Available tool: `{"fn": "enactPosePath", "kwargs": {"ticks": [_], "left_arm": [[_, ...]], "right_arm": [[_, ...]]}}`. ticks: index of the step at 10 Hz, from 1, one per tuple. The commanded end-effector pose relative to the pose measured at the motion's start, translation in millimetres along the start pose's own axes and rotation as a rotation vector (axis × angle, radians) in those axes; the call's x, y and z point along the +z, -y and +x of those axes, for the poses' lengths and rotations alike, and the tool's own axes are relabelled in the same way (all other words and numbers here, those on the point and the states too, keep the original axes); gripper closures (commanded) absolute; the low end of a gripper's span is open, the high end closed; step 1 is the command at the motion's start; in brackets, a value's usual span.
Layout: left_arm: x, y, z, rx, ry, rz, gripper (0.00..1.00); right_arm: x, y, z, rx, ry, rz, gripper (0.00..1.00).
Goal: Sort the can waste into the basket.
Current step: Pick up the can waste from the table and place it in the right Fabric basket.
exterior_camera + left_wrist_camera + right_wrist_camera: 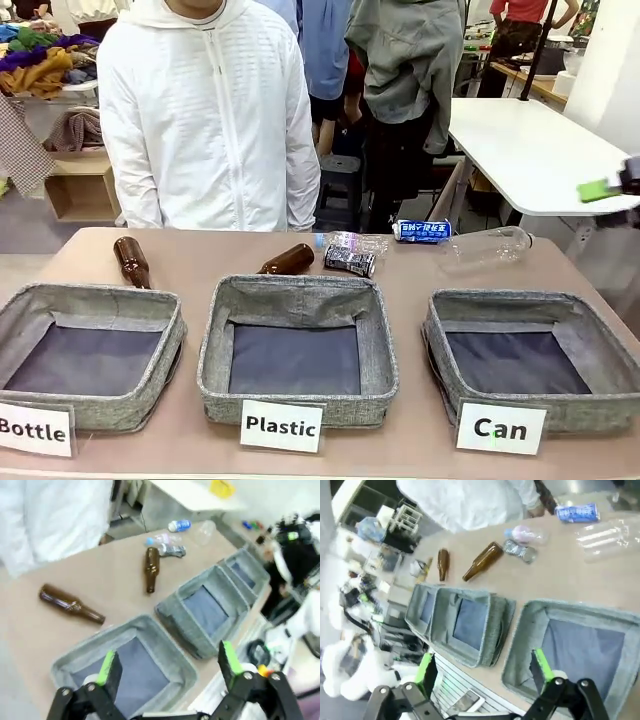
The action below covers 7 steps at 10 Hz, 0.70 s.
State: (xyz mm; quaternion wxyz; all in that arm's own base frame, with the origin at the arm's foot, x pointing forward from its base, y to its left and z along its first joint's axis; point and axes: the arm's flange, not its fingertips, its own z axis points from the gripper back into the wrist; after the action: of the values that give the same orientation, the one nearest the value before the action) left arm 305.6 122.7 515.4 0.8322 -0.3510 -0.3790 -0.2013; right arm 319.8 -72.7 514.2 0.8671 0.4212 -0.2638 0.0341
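**Front view, with both wrist views.** We are showing the tabletop (200, 250) with both cans lying toward its far side. The blue-and-white can (422, 231) is resting on its side at 3 o'clock from the picture's centre. The crushed dark can (350, 260) is lying near the centre, just beside a brown bottle (290, 260) and a small clear bottle (355, 242). The basket signed "Can" (520, 297) is sitting at 4 o'clock, holding nothing. The left pincer (167, 659) and the right pincer (483, 665) are both hanging spread, pinching nothing. We are judging the cans light, thin-walled and slippery. The whole one is likely to roll, so we are advising a hold across its barrel's middle, and across the flattened faces for the crushed one.
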Motion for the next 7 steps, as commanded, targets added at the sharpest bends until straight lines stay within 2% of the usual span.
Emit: {"fn": "enactPosePath", "kwargs": {"ticks": [1, 3, 4, 5, 6, 7], "left_arm": [[-6, -39, -70, 0.185, 0.136, -0.071, 0.0], [-9, -54, -87, 0.272, 0.231, -0.107, 0.0], [-10, -55, -92, 0.292, 0.243, -0.091, 0.0], [27, -81, -70, 0.273, 0.183, -0.078, 0.0], [27, -81, -70, 0.273, 0.183, -0.078, 0.0], [27, -81, -70, 0.273, 0.183, -0.078, 0.0]], "right_arm": [[-9, 48, -33, -0.129, 0.066, 0.054, 0.0], [-7, 83, -36, -0.233, 0.098, 0.057, 0.0], [-6, 95, -39, -0.275, 0.116, 0.031, 0.0], [-4, 101, -42, -0.335, 0.159, -0.065, 0.0], [11, 98, -15, -0.276, 0.099, 0.029, 0.0], [11, 98, -15, -0.276, 0.099, 0.029, 0.0]]}}
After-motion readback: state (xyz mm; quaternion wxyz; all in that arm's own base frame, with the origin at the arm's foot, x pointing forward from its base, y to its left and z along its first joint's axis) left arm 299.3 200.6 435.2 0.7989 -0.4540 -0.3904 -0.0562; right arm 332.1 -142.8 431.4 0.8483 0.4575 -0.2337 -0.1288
